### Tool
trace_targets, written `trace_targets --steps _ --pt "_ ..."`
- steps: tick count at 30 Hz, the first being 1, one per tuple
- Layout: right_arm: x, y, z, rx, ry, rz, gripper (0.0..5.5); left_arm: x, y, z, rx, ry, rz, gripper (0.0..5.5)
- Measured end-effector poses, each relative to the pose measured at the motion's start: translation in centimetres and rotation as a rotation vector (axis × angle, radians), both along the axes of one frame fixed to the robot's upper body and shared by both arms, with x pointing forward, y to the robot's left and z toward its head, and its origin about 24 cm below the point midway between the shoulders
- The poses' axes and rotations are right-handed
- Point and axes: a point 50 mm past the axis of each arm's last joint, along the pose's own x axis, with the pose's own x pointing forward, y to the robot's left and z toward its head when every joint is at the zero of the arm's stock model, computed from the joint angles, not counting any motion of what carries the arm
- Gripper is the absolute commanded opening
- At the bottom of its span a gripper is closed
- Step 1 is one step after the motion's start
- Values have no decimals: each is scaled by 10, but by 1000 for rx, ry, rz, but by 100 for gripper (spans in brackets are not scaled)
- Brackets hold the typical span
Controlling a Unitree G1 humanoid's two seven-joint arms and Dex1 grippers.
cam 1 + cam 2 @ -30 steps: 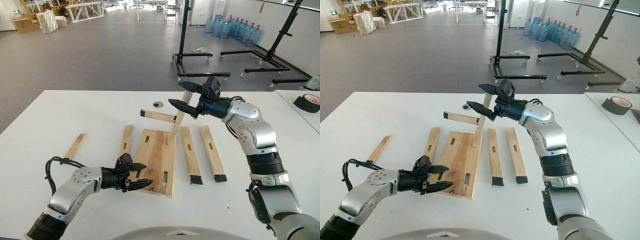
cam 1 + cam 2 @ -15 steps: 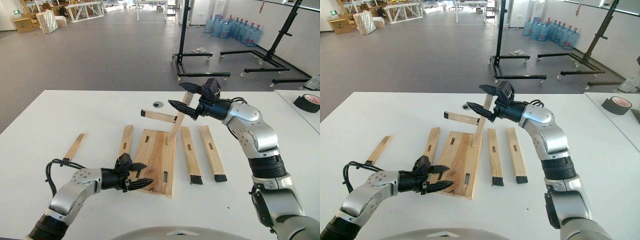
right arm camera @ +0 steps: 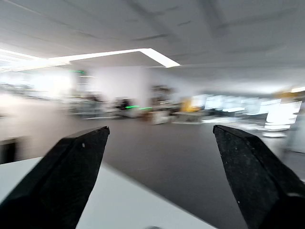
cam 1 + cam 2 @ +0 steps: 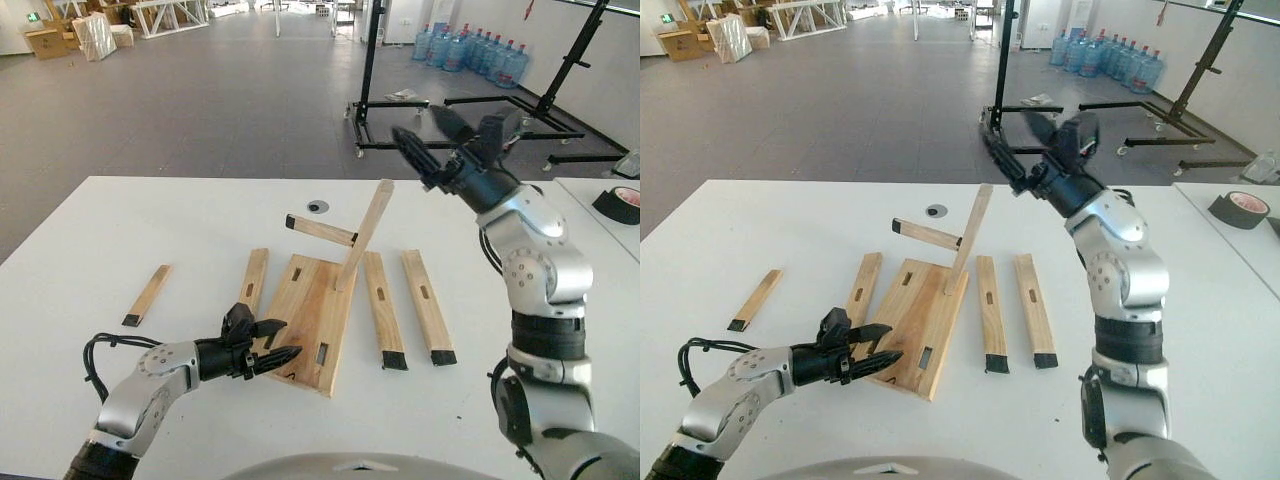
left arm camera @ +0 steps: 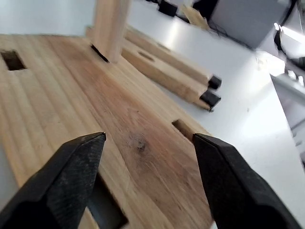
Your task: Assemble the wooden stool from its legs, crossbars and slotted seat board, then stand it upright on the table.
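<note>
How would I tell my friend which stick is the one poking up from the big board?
Look at the white table and find the wide seat board in its middle. At the board's far end one leg rises at a slant, a crossbar jutting sideways from it. It is the only leg standing; the others lie flat.

Straight ahead of the left gripper [image 4: 290, 337], fingers apart, the seat board [image 4: 318, 300] blocks the way at table level. Above its flat top there is room as far as the slanted leg [image 4: 365, 232] standing in it. The right gripper [image 4: 420, 128], high over the table with fingers spread, has open air around it, with the leg's top below and apart.
</note>
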Motion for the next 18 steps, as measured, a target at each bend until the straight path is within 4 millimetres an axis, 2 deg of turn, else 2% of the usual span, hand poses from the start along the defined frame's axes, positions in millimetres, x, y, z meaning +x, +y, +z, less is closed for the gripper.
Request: trace_targets --steps 1,3,6,8,11,14,18 --pt "-7 -6 -11 3 23 -98 402 -5 -1 4 -41 4 14 335" --pt "-22 -15 -46 58 147 -250 402 -10 -6 19 -116 -11 6 335" --pt "-39 -25 -92 58 357 -413 402 -17 -10 27 -169 16 -2 335" --pt "-54 -22 -120 45 514 -433 402 -20 -9 29 -188 36 13 335" --pt "-69 -14 -134 44 628 -431 402 -20 -1 35 -181 32 46 335" --pt "-87 -12 -153 45 780 -449 402 -16 15 40 -108 10 112 335" --pt "-106 -5 -176 9 972 -448 402 -12 21 43 -78 -2 145 335"
